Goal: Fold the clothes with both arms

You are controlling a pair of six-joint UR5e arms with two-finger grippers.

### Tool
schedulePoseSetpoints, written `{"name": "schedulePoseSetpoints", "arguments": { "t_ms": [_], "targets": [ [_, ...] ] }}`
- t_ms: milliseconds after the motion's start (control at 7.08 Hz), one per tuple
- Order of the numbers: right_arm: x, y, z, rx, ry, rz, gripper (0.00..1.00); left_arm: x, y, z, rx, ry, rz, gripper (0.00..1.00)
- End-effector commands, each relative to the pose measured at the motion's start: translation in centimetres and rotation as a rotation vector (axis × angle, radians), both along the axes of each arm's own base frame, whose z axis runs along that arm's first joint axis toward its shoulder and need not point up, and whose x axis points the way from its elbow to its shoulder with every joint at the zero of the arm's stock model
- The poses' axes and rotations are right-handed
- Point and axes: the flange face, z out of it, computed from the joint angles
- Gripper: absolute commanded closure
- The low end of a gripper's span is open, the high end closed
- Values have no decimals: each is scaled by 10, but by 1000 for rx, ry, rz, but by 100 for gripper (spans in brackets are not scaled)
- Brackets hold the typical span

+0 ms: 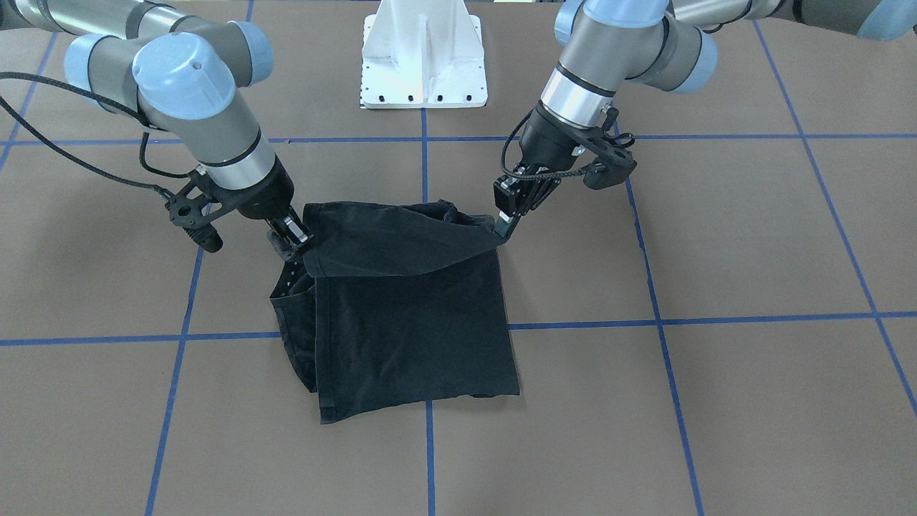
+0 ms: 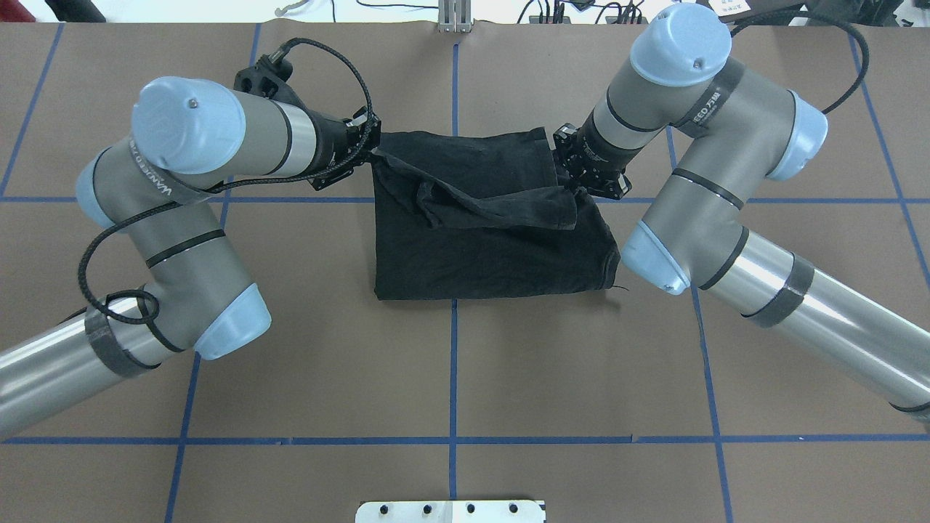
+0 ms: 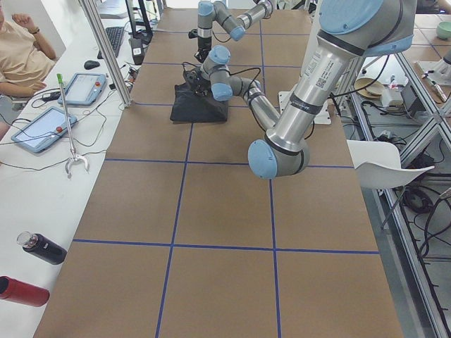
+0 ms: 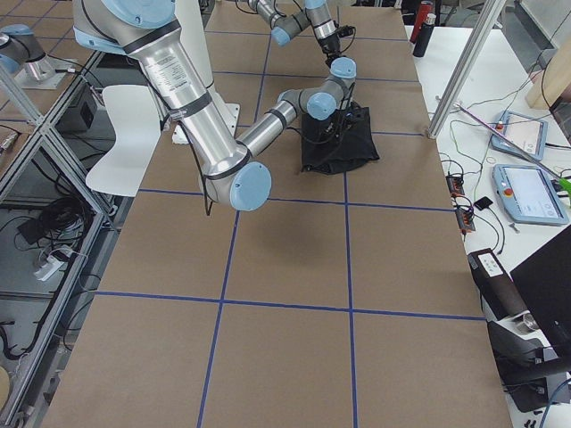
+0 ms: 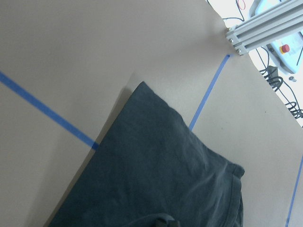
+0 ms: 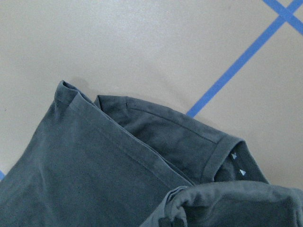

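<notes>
The black T-shirt [image 1: 415, 337] lies folded on the brown table, plain side up, its print hidden. It also shows in the overhead view [image 2: 494, 254]. My left gripper [image 1: 505, 226] is shut on one corner of the shirt's upper flap. My right gripper [image 1: 295, 245] is shut on the other corner. The flap hangs between them, lifted and sagging over the lower layers. In the overhead view my left gripper [image 2: 370, 149] and right gripper [image 2: 574, 185] stand at the shirt's far corners. The wrist views show dark cloth [image 5: 156, 175] and a hemmed edge [image 6: 94, 165] just below.
The white pedestal base [image 1: 424, 57] stands behind the shirt on the robot's side. Blue tape lines [image 1: 716, 319] grid the table. A side bench [image 3: 42, 127] with tablets, bottles and a seated person runs along the far edge.
</notes>
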Motion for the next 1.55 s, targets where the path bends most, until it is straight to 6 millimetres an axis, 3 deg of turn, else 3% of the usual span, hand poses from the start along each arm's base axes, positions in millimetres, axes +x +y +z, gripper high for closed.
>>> {"name": "schedulePoseSetpoints", "arguments": {
  "t_ms": [0, 141, 282, 423, 706, 847, 988, 1129, 1270, 1411],
  "targets": [
    [-34, -61, 25, 48, 17, -32, 100, 18, -69, 37, 54, -50, -31, 100],
    [-59, -107, 48, 111, 19, -40, 1, 24, -114, 65, 95, -112, -45, 67],
    [-46, -148, 70, 224, 75, -96, 0, 11, -159, 80, 165, -181, -59, 5],
    [-6, -173, 59, 254, 47, -111, 0, -11, -174, 86, 180, -182, -85, 0],
    [-2, -167, 49, 273, 30, -124, 0, -14, -174, 84, 186, -177, -84, 0],
    [3, -160, 56, 276, 31, -125, 0, -18, -171, 77, 198, -167, -76, 0],
    [17, -152, 72, 304, 48, -121, 0, -24, -157, 85, 201, -145, -2, 1],
    [37, -146, 94, 343, 76, -160, 0, -58, -143, 93, 288, -197, 61, 1],
    [77, -140, 109, 413, 125, -241, 0, -85, -113, 106, 390, -288, 119, 1],
    [131, -136, 131, 491, 175, -336, 0, -110, -92, 112, 480, -384, 177, 1]
  ]
}}
